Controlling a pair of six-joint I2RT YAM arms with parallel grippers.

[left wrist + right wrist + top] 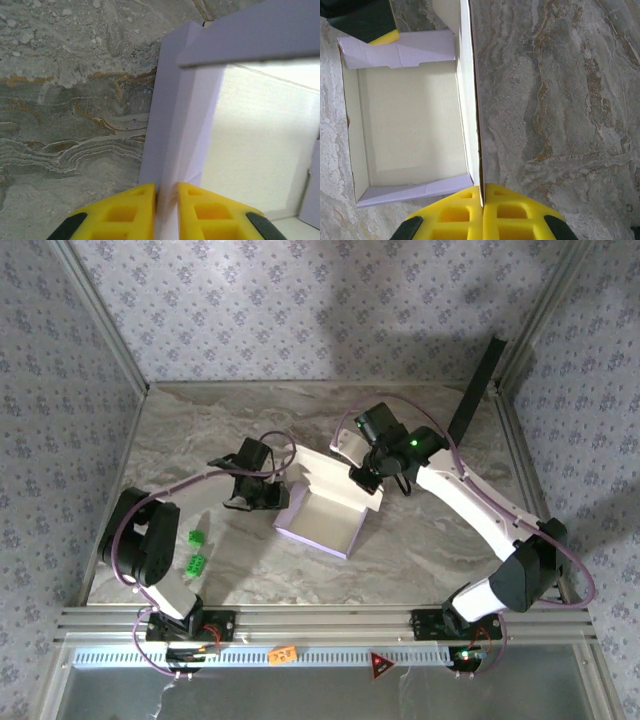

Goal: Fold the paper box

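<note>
The left end effector (166,202) is closing on one thin side wall of the paper box (175,100), with its yellow fingers (132,212) on both sides of that wall. The fingers are blocky, with square holes in them and black parts behind. The right end effector (483,200) is pressed together on the thin edge of another wall, and the card is showing as a slim line between its two yellow fingers. The box is made of thin, smooth card, pale purple on the outside and cream on the inside. It is sitting open like a shallow square tray in the middle of the counter (420,540), between the two arms. The counter is looking like grey stone with wavy brown lines. The left arm (145,540) is bending out to the left and reaching across to the box's left side. The right arm (470,505) is stretching long and white from the near right corner up to the box's far right side. Two small green blocks (197,538) are lying near the left arm, well apart from the box. A long black panel (476,390) is leaning in the far right corner.
</note>
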